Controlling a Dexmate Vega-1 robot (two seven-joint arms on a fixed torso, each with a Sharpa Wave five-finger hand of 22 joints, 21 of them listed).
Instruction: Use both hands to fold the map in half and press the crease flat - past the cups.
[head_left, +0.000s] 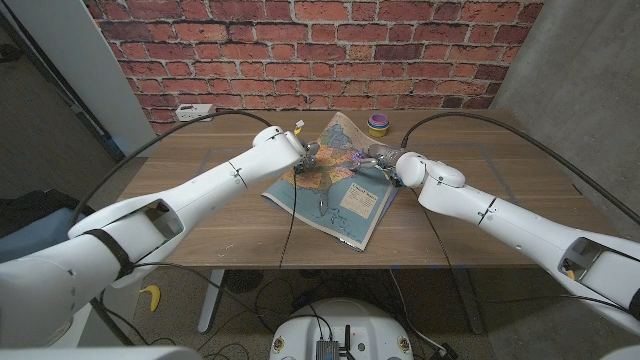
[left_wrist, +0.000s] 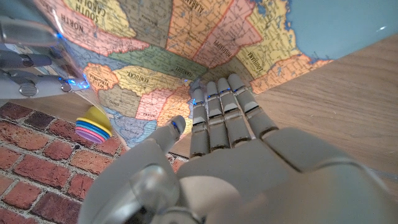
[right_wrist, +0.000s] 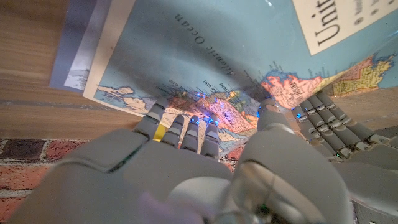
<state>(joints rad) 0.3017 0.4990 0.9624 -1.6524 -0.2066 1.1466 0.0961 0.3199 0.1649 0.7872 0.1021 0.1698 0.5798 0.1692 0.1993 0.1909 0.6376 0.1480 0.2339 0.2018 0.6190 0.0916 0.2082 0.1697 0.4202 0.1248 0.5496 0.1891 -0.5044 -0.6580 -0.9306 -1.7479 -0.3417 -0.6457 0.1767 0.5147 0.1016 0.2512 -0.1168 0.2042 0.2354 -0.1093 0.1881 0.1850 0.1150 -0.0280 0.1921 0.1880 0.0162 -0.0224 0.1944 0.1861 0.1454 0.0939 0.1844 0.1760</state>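
Your colourful paper map (head_left: 335, 185) is lying mid-frame on the wooden table, its far half lifting upward; the stacked multicoloured cups (head_left: 378, 125) are standing just above it.

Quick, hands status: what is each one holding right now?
Left hand: fingers straight, at the left edge of the colourful paper map; a grip cannot be told.
Right hand: at the map's raised edge; a grip cannot be told.

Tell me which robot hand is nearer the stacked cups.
The right robot hand; the stacked cups sit just behind it, while the left robot hand is farther along the map.
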